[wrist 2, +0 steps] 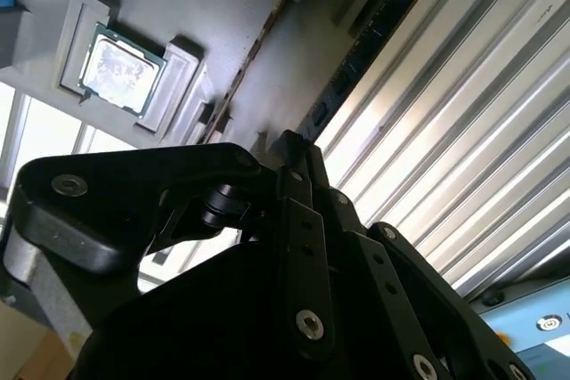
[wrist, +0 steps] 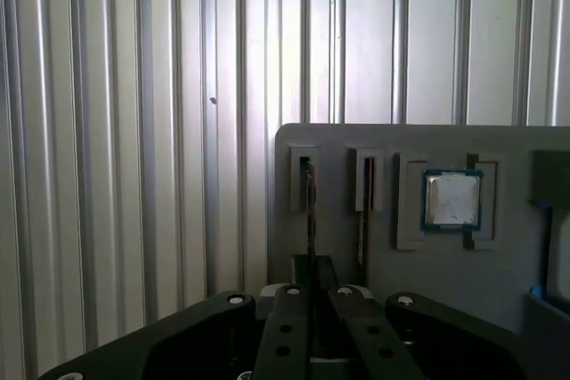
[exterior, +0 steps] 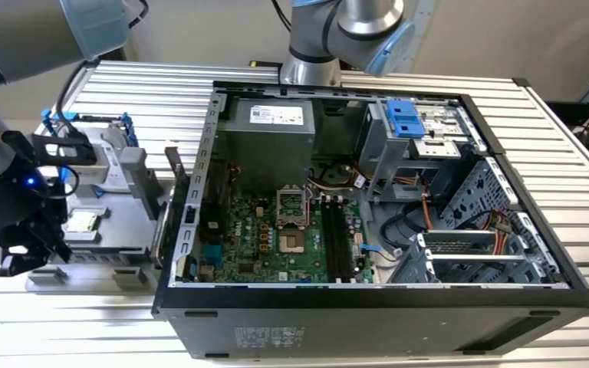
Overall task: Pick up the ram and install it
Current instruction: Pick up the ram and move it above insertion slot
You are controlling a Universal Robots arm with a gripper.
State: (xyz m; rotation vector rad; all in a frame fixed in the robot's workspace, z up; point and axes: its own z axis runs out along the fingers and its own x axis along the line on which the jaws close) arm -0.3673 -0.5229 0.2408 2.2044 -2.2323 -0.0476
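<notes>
One of two thin sticks stands on edge in slots of a grey parts tray (wrist: 338,144); the other is lifted out. The ram (wrist: 309,211) is the one in my gripper (wrist: 313,275), and its dark board with chips (wrist 2: 370,42) ends close to my fingertips. The other stick (wrist: 366,198) stands beside it. My gripper (wrist 2: 294,144) hangs just over the tray with its fingers together and the ram held between them. In the exterior view the gripper (exterior: 3,264) is at the tray's near corner on the exterior view's left, away from the open computer case (exterior: 376,295).
A processor chip (wrist: 451,199) sits in a recess of the tray (exterior: 120,222) beside the sticks. Long black memory slots (exterior: 337,238) lie on the motherboard inside the case. A blue-framed drive (exterior: 405,119) sits at the case's back. The table is ribbed metal (wrist: 134,175).
</notes>
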